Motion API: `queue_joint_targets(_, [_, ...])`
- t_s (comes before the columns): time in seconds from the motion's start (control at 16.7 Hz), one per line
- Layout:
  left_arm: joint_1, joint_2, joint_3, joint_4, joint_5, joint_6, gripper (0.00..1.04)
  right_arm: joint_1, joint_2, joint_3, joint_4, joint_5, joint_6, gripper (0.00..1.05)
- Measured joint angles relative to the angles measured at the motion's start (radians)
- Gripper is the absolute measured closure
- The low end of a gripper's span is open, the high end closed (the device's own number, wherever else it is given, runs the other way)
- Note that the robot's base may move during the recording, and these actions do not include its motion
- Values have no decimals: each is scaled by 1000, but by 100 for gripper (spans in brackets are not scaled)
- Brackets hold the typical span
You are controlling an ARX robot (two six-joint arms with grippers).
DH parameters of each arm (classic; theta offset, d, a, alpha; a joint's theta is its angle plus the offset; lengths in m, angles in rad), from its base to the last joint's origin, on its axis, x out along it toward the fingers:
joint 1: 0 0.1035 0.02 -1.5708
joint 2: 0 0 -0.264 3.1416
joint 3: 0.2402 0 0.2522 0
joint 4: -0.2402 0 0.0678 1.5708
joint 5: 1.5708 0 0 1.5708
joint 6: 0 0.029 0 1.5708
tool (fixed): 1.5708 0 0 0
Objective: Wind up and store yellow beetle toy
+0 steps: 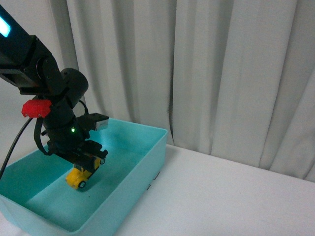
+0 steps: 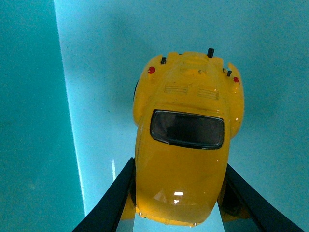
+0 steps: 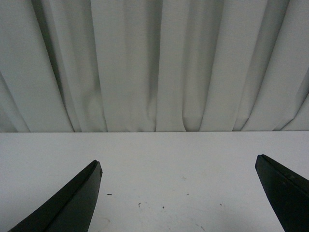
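One pleated white curtain (image 1: 221, 73) fills the background. It also shows in the right wrist view (image 3: 145, 63).

One white worktop (image 1: 221, 196) runs below it; a few dark specks show on it in the right wrist view (image 3: 169, 164).

One turquoise bin (image 1: 142, 162), open-topped and rectangular, sits on the worktop at the robot's left. Its wall and floor also show in the left wrist view (image 2: 29, 121).

Left arm (image 1: 59, 98): black, reaches down into the bin from the upper left. It carries a red part (image 1: 36, 108) and a lit green dot (image 1: 72, 130).

Right jaws: spread wide, nothing between them. They are held over bare worktop, facing the curtain. The right arm is outside the front view.

Left jaws: clamped on the toy (image 1: 77, 178), one dark finger (image 2: 111, 203) against each flank.

Toy: glossy yellow, inside the bin, low over the floor near the middle. It hangs tilted, with its far end lower. Contact with the floor: cannot tell.

Toy in the left wrist view (image 2: 186, 145): roof and dark window face the camera. The end with the two small red lights points away toward the bin floor. The fingers grip the end nearer the camera.
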Motion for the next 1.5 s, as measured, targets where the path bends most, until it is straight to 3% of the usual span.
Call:
queue_joint_targets(0.3, [-14, 49, -1, 47, -60, 71, 64, 0, 0, 0, 0, 0, 0, 7])
queue_joint_targets(0.66, [-21, 55, -1, 22, -39, 78, 5, 0, 0, 0, 0, 0, 0, 7])
queue_joint_targets(0.78, [-17, 17, -1, 25, 13, 74, 7, 0, 0, 0, 0, 0, 0, 7])
queue_joint_targets(1.14, [37, -449, -88, 150, 461, 18, 7, 0, 0, 0, 0, 0, 0, 7])
queue_joint_targets(1.2, [29, -552, -217, 441, 422, -42, 14, 0, 0, 0, 0, 0, 0, 7])
queue_joint_targets(1.26, [13, -722, -421, 720, 348, -179, 28, 0, 0, 0, -1, 0, 0, 7])
queue_joint_targets(1.5, [-16, -935, -602, 832, 327, -270, 44, 0, 0, 0, 0, 0, 0, 7])
